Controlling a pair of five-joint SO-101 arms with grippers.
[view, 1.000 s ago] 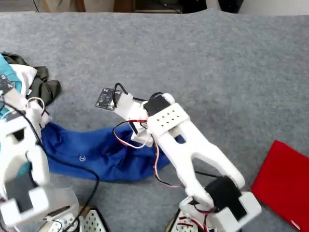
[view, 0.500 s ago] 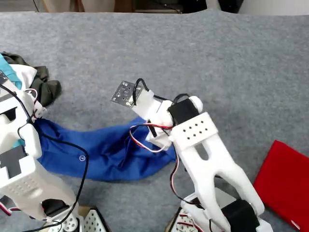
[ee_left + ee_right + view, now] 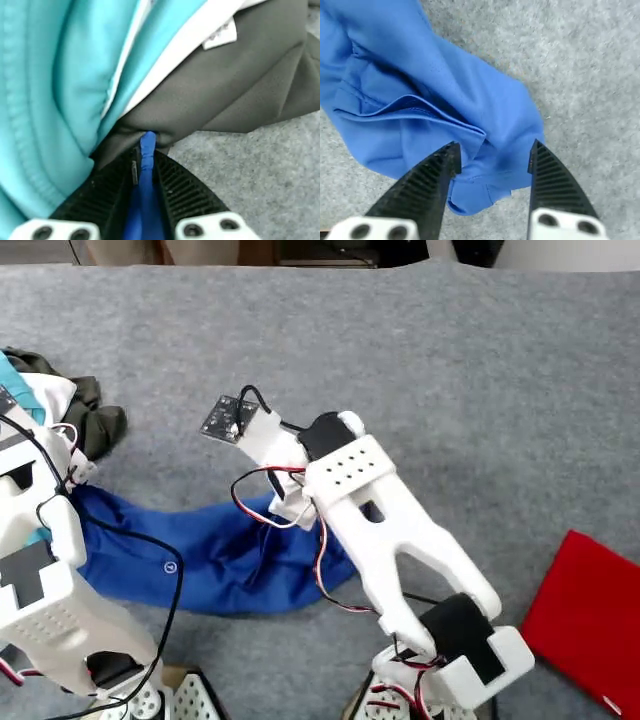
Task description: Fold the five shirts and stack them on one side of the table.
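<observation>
A crumpled blue shirt [image 3: 200,558] lies stretched across the grey table [image 3: 450,370] near its front left. My left gripper [image 3: 146,152] is shut on one edge of the blue shirt [image 3: 145,175], right against a pile of teal [image 3: 55,75], white and dark grey shirts [image 3: 225,85]. The left arm [image 3: 45,570] stands at the shirt's left end. My right gripper [image 3: 494,150] hangs open just above the blue shirt's other end [image 3: 435,110], holding nothing. In the high view the right arm [image 3: 350,480] covers that end.
The pile of unfolded shirts [image 3: 60,405] sits at the table's left edge. A folded red shirt [image 3: 590,615] lies at the front right. Bare grey table stretches across the back and right. The arm bases stand at the front edge.
The right arm swung to the right, then back left and slightly higher. The left arm shifted early on, then held still with the blue shirt's edge.
</observation>
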